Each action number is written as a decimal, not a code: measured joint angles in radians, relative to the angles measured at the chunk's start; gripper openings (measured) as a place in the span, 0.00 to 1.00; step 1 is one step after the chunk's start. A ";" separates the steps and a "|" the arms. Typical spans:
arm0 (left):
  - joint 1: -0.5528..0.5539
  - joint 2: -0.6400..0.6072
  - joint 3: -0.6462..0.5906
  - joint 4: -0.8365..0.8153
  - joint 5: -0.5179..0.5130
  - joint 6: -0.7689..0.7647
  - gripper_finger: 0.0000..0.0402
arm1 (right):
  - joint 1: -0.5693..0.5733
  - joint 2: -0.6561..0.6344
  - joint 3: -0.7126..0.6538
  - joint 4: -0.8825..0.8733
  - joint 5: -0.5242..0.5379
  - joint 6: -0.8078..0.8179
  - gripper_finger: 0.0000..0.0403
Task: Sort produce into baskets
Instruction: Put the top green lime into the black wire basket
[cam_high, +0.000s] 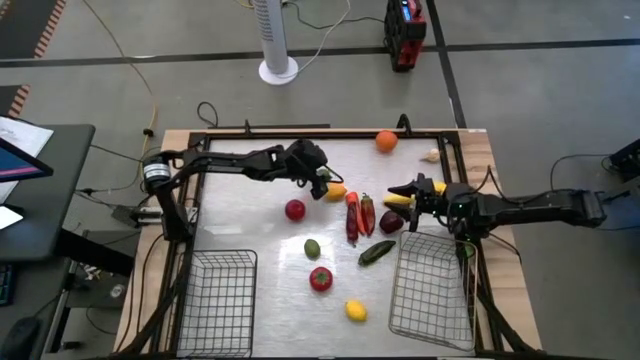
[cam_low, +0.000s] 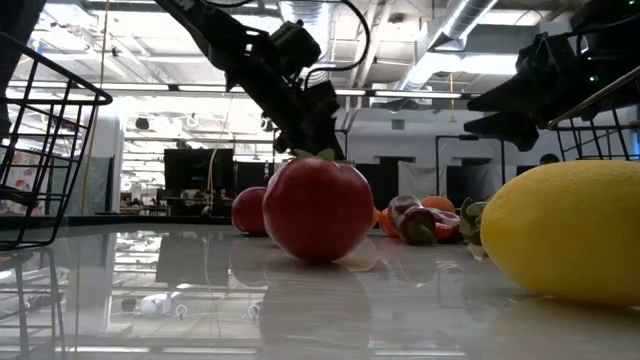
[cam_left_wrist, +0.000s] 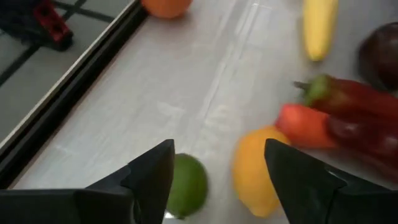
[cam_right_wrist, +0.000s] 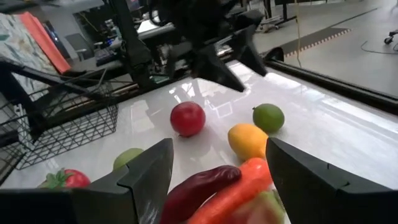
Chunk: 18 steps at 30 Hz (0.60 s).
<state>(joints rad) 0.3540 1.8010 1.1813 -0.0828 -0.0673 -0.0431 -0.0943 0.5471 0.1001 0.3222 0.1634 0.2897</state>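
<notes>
Nearest the front edge of the table (cam_high: 260, 300), two wire baskets sit apart: the left basket (cam_high: 215, 300) and the right basket (cam_high: 432, 292), each holding nothing visible. Between them lie a lemon (cam_high: 355, 310) and, just behind it, a red tomato-like fruit with a green stem (cam_high: 320, 278). A little farther back are a green lime (cam_high: 312, 248) and a dark green cucumber (cam_high: 376, 252), the cucumber just off the right basket's far corner.

In the middle of the table lies a red apple (cam_high: 295, 210), apart from the rest. To its right a carrot (cam_high: 352, 215) and a red pepper (cam_high: 367, 213) lie side by side, with a dark plum (cam_high: 391, 222) just beyond them.

The right jaws (cam_high: 408, 192) hang near the plum and above the far edge of the right basket, spread wide; in the right wrist view the carrot and pepper sit low between the two fingers (cam_right_wrist: 146, 177), not touched by them. A yellow piece, perhaps corn (cam_high: 398, 201), lies just beside these jaws.

The left jaws (cam_high: 325, 183) hover farther back, also spread wide. In the left wrist view a second lime (cam_left_wrist: 186, 185) lies against the inside of one finger (cam_left_wrist: 152, 174), and a second lemon (cam_left_wrist: 255, 171) sits in the gap close to the other finger; neither is pinched.

Farthest off, an orange (cam_high: 386, 141) rests near the table's back rim, and a pale garlic bulb (cam_high: 431, 155) lies at the right rear corner.
</notes>
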 joint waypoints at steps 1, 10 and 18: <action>0.006 0.010 0.007 -0.002 -0.006 -0.004 0.62 | 0.009 0.007 0.000 0.004 0.008 0.000 0.71; 0.059 0.136 0.055 0.005 0.002 -0.010 0.77 | 0.074 0.029 0.000 0.011 0.075 -0.027 0.71; 0.093 0.164 0.040 0.030 0.022 -0.012 0.75 | 0.075 0.030 0.000 0.007 0.075 -0.029 0.71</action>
<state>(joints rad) 0.4472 1.9654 1.2209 -0.0528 -0.0448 -0.0548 -0.0189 0.5770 0.1001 0.3289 0.2386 0.2604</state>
